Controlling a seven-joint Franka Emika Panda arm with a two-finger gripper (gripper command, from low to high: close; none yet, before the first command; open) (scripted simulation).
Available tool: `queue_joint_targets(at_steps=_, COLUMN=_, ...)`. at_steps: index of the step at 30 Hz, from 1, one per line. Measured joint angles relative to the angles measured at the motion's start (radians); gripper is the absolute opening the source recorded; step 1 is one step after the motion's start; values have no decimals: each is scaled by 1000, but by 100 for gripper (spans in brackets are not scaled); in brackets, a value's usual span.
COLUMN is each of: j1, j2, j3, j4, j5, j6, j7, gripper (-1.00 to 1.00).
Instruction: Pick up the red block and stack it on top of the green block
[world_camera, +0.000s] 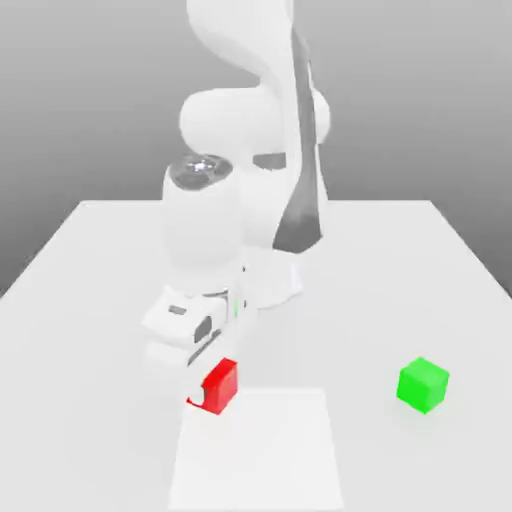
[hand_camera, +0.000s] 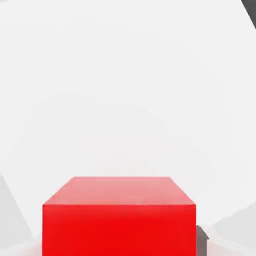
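Gripper fingers are closing on the red block, the gripper sitting towards the exterior view's left and pressing its two fingertips against opposite sides of the red block. Between those fingertips the block is lying squarely, its faces lining up with them, and none of its edges is running longer than the others in any way that would matter to the grip. Whether its underside is touching the table or hanging just above it, the views are leaving uncertain. Just beside the gripper, on its side towards the exterior view's right and reaching nearer the camera, a pale square patch is spreading over the white surface, the red block overlapping its corner in that view. Farther from the gripper, well apart towards the exterior view's right, the green block is resting on the table, turning one upright edge towards the camera. That sideways gap is what the coming move is hinging on: the single arm is needing, I judge, to be lifting first, then crossing over the patch and lining up above the green block. Nothing is standing between the two blocks, and bare table is surrounding the green one, so the likelier trouble is lying in a low crossing knocking it or a mismatched turn leaving the red block overhanging
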Motion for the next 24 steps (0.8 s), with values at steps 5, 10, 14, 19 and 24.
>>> queue_joint_targets(at_steps=5, j1=93, j2=-64, j3=65, j4=-2, j5=-44, j6=-67, j7=55, gripper=-100)
queue_joint_targets(at_steps=10, j1=312, j2=-92, j3=189, j4=30, j5=-32, j6=-129, j7=101, gripper=-100)
queue_joint_targets(at_steps=14, j1=461, j2=-114, j3=304, j4=57, j5=-22, j6=-177, j7=139, gripper=-100)
queue_joint_targets(at_steps=19, j1=505, j2=16, j3=332, j4=71, j5=-16, j6=-60, j7=146, gripper=-100)
queue_joint_targets(at_steps=24, j1=501, j2=84, j3=330, j4=73, j5=-20, j6=5, j7=150, gripper=100)
